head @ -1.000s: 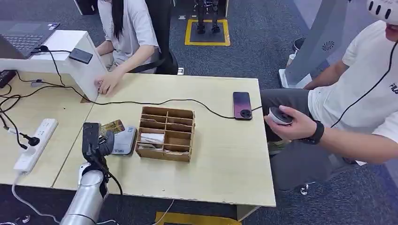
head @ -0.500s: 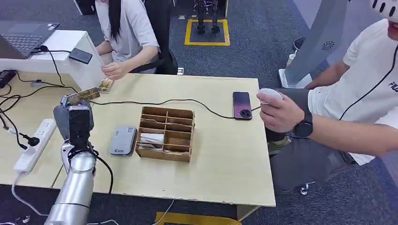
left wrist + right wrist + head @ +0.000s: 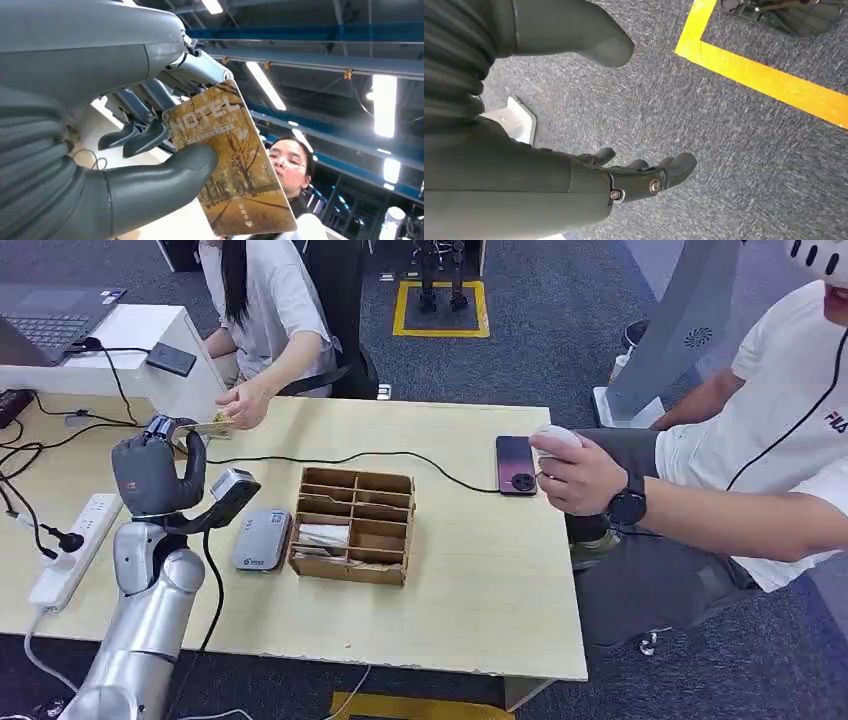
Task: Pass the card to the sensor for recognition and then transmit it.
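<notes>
My left hand (image 3: 160,475) is raised over the table's left part and pinches a hotel card (image 3: 230,160) printed with autumn trees between thumb and fingers. In the head view the card (image 3: 208,426) points toward a seated person, whose hand (image 3: 240,405) touches its far end. The grey card sensor (image 3: 260,539) lies flat on the table beside the wooden box, below and to the right of my left hand. My right hand (image 3: 644,180) hangs over grey carpet, fingers apart and holding nothing.
A wooden compartment box (image 3: 352,525) stands mid-table. A black cable (image 3: 380,454) runs to a phone (image 3: 515,463). A power strip (image 3: 70,548) lies at the left. A second person's arm with a white controller (image 3: 556,438) reaches in from the right. A yellow floor line (image 3: 764,75) crosses the carpet.
My left hand lifted the card off the sensor, swung it up and back toward the seated person, and now that person's hand meets the card. The person at the right moved the controller left.
</notes>
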Controlling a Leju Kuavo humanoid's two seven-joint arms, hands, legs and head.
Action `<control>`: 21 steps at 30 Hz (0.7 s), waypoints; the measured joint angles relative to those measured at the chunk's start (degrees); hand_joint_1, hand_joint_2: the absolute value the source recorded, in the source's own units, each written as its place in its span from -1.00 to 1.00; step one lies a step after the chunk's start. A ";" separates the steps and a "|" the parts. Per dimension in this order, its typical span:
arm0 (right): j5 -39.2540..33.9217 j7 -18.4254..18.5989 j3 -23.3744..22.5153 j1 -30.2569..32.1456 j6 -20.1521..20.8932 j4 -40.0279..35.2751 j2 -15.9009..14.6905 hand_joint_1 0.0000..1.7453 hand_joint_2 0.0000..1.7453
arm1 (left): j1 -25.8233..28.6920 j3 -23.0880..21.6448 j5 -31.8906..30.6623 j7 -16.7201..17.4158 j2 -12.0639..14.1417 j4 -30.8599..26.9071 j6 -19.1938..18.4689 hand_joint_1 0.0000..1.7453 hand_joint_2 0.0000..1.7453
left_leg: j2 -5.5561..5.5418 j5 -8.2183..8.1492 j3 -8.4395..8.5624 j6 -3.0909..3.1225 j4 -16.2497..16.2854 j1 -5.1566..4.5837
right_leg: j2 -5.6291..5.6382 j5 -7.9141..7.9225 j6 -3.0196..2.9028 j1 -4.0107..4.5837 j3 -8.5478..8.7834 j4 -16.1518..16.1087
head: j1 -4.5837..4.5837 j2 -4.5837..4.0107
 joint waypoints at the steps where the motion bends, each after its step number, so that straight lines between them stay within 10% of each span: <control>1: 0.00 0.00 0.13 0.00 0.00 0.00 -0.02 -1.00 1.00 | -0.15 0.00 0.17 -0.02 -0.02 0.39 0.00 1.00 1.00 | 0.00 0.00 0.00 0.00 0.00 0.00 | 0.00 0.00 0.00 0.00 0.00 0.00 | 0.00 0.00; 19: 0.00 0.37 0.65 -0.36 0.00 0.00 -0.02 -1.00 1.00 | -1.64 -0.02 -0.83 1.07 -0.22 3.59 0.00 1.00 1.00 | 0.00 0.00 -0.01 0.00 0.00 0.00 | 0.00 0.00 0.00 0.00 -0.02 0.00 | 0.00 0.00; 20: 0.00 0.35 0.65 -0.42 0.00 0.00 -0.02 -1.00 1.00 | -1.87 -0.02 -0.83 1.16 -0.22 3.89 0.00 -1.00 1.00 | 0.00 0.00 0.00 0.00 0.00 0.00 | 0.00 0.00 0.00 0.00 -0.02 0.00 | 0.00 0.00; 21: 0.00 0.35 0.65 -0.42 0.00 0.00 -0.02 -1.00 1.00 | -1.94 -0.02 -0.72 1.16 -0.22 4.09 0.00 -1.00 1.00 | 0.00 0.00 0.00 0.00 0.00 0.00 | 0.00 0.00 0.00 0.00 -0.02 0.00 | 0.02 0.00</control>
